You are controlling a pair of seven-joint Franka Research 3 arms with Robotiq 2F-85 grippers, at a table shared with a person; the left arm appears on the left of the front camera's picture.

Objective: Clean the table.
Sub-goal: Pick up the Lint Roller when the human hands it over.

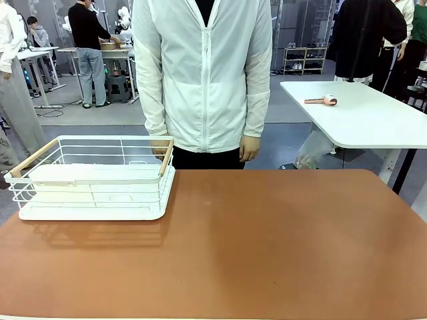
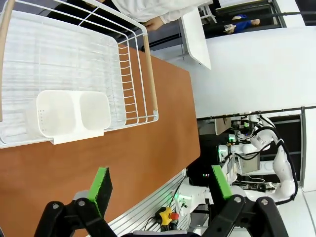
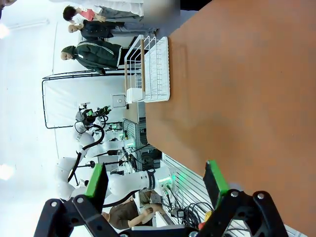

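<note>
The reddish-brown table (image 1: 267, 247) spreads across the front view with a bare top. A white wire basket (image 1: 93, 177) with wooden handles stands at its far left, holding a white two-cell cup holder (image 2: 71, 116). My left gripper (image 2: 160, 185) hangs open above the table's near edge, close to the basket (image 2: 74, 59), with nothing between its green pads. My right gripper (image 3: 155, 180) is open too, over the table's (image 3: 237, 89) near edge, far from the basket (image 3: 148, 69). A person in a white jacket (image 1: 203, 73) stands at the far side, hands down.
A white-topped table (image 1: 363, 113) stands behind at the right with a small pink and white object (image 1: 323, 101) on it. Other people stand in the background.
</note>
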